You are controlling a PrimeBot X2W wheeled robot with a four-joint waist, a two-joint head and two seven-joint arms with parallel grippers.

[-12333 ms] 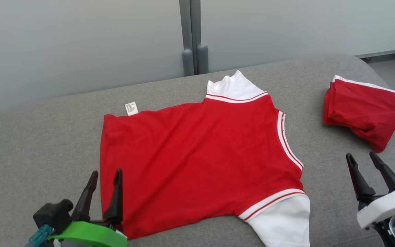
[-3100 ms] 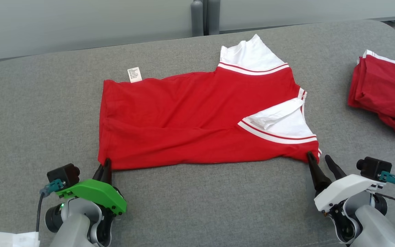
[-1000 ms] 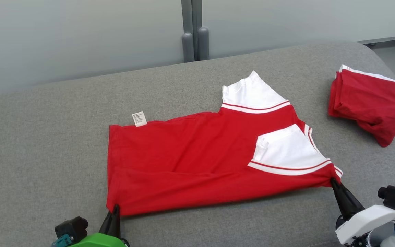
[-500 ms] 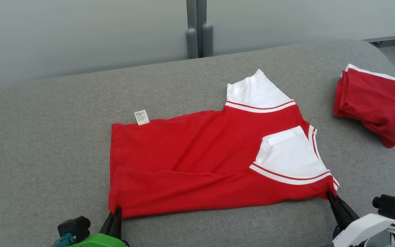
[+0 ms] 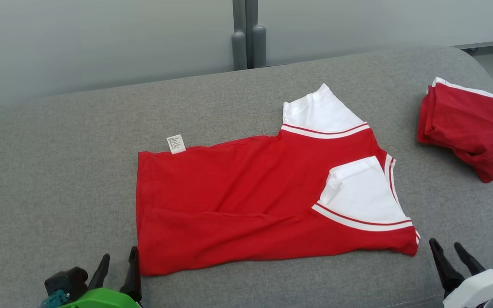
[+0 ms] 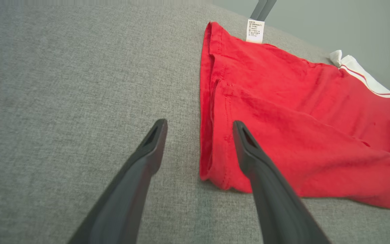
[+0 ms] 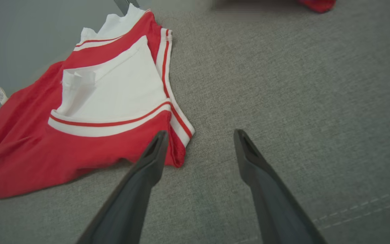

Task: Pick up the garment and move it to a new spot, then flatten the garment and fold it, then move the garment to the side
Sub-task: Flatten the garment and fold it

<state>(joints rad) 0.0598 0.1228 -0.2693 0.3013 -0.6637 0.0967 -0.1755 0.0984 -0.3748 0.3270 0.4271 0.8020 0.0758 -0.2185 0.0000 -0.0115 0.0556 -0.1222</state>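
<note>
Left hand point(image 5: 120, 253) released, low beside garment point(image 5: 250, 201) left corner; right hand point(image 5: 444, 243) released beside right corner.

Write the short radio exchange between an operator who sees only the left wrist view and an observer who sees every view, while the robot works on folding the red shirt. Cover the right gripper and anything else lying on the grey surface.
Operator: My left gripper is open beside the red shirt, at its hem corner. How does the right gripper stand?
Observer: The right gripper is open too and holds nothing, with its fingers next to the shirt's near right corner.
Operator: Is anything else on the grey surface?
Observer: Yes. A second red garment, folded, lies at the far right, apart from the shirt.
</note>
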